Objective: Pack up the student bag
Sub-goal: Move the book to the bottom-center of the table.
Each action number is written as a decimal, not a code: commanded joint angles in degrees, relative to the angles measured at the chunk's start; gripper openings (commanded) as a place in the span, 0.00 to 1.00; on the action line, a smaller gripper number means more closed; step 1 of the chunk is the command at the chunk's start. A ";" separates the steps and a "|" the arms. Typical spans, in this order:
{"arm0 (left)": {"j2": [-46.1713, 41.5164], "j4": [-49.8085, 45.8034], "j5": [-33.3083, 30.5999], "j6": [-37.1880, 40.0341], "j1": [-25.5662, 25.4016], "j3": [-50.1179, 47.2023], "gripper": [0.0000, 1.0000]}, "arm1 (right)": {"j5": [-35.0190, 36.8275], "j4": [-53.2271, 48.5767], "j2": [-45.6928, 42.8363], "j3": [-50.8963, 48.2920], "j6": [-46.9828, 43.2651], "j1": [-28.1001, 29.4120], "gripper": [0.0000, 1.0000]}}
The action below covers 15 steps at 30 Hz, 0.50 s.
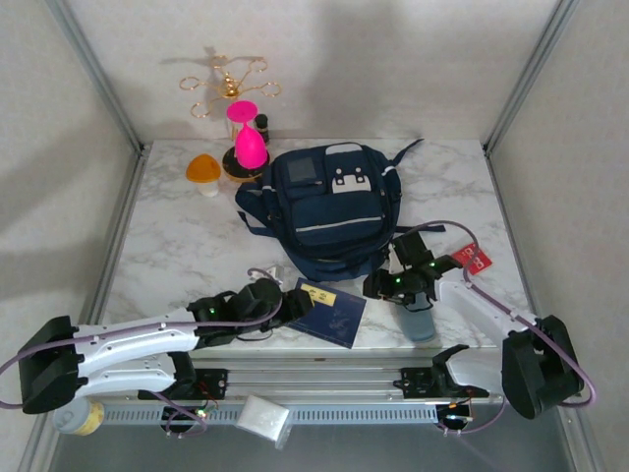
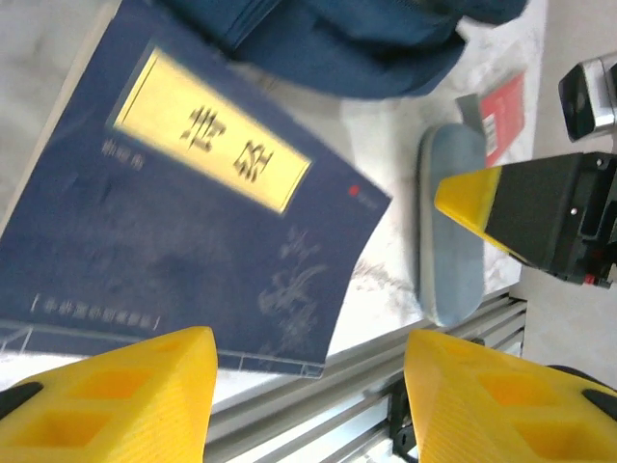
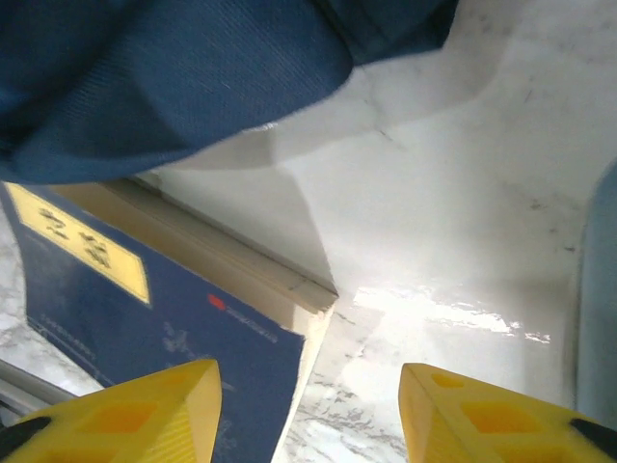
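Left arm [image 1: 138,339]: white and black, low and nearly flat along the near edge of the marble-patterned counter [image 1: 187,246]. It reaches rightward from its base at the near-left corner, with the wrist turned in toward the middle.

Left fingers [image 2: 125,395]: yellow, spread apart, grasping nothing. They hover over the near edge of the flat navy book with a yellow label [image 2: 193,222], which lies flat and skewed, one corner toward the metal rail [image 1: 324,379].

Back left, near the wall: an orange mushroom-shaped object [image 1: 203,169], a pink goblet-shaped object [image 1: 248,138] and, behind them, a gold wire stand [image 1: 228,84].

Large navy-blue fabric backpack [image 1: 329,211]: centre of the counter, lying front pocket up. A pale stripe runs across it, with light patches toward the far end and dark straps trailing at both sides. Its near end is just beside the book's far edge; I cannot tell whether they touch.

Right fingers [image 3: 482,415]: yellow, released, parted with nothing between them. They are above bare counter, between the book's corner and a grey-blue oblong case [image 1: 418,320].

The case lies at the near edge, just right of the book and under the right wrist.

Small red card [image 1: 472,258]: flat on the counter, right of the backpack.

Right arm [image 1: 491,315]: elbow folded at the near-right corner, forearm reaching inward to the left, wrist pitched down near the backpack's near end.
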 commanded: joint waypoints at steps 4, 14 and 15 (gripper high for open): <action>-1.98 4.92 -5.00 -9.04 -1.52 -4.34 0.57 | -6.68 9.30 1.25 -5.88 3.86 3.07 0.55; 0.80 14.06 -0.53 -10.25 -0.45 -9.10 0.59 | -9.97 22.54 1.39 -10.58 14.15 10.61 0.58; 0.74 13.51 -0.59 -9.79 -0.06 -9.02 0.60 | -9.99 23.95 2.21 -10.17 15.47 11.89 0.58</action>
